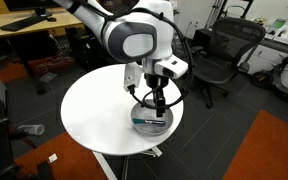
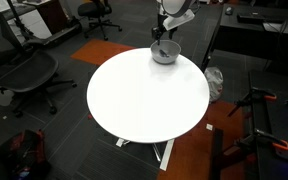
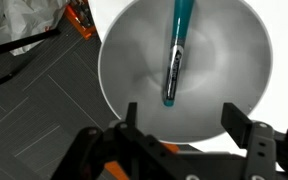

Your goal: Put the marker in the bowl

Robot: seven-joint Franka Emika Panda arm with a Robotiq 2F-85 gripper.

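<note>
While the Robotiq gripper point(image 3: 180, 118) hangs directly over the bowl point(image 3: 124, 60), its two fingers point(image 3: 131, 125) stand wide apart and hold nothing, entering from the bottom edge of the wrist view. The marker point(image 3: 175, 55) lies loose inside the bowl, running from the top centre of that view down toward the middle, with its teal section uppermost and its dark end lower. The task looks essentially complete, and only the arm's exit seems to be left. In an exterior view the bowl point(image 2: 165, 53) sits in the upper centre of the frame, close to the far edge of the round white table point(image 2: 144, 100). The main risk is therefore a careless exit. If the arm sinks before moving sideways, a finger could catch the rim and push the light, shallow bowl toward that edge, or tip it enough to roll the marker out. Closing the jaws lower down could also nip the marker or the bowl wall and lift it back out. How much clearance lies between the fingertips and the rim cannot be told from these views. Counted: one marker, one bowl, one table, one robot arm with one gripper. There are also office chairs around the table. One black mesh chair point(image 1: 229, 50) shows in the upper right of an exterior view, and two chairs show in an exterior view, at middle left point(image 2: 29, 72) and top centre point(image 2: 94, 12).
</note>
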